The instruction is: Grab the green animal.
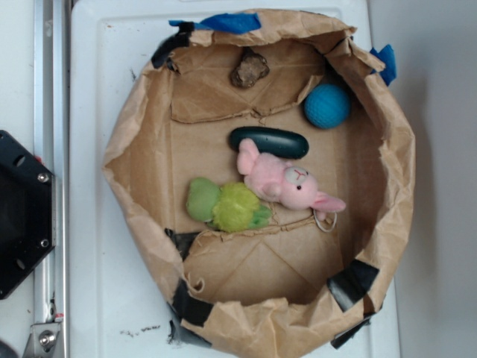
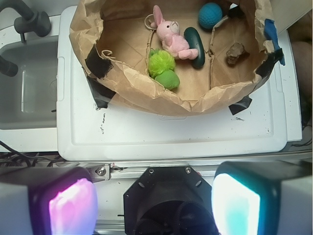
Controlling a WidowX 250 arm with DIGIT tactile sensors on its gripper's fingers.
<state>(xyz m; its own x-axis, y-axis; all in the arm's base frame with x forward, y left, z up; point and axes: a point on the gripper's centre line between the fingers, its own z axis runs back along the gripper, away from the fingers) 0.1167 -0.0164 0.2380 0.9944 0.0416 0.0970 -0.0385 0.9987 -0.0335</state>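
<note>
The green animal is a fuzzy lime-green plush with a duller green rounded end. It lies on the floor of a rolled-down brown paper bag, just left of a pink plush bunny. In the wrist view the green animal sits far ahead, inside the paper bag. My gripper is back over the robot base, well short of the bag. Its fingers stand wide apart and open: a pink-lit pad on the left, a teal-lit pad on the right, nothing between them. The exterior view does not show the gripper.
Also in the bag are a smooth dark green oblong object, a blue ball and a brown rock. The bag stands on a white plastic surface. The black robot base is at the left, a grey sink beside it.
</note>
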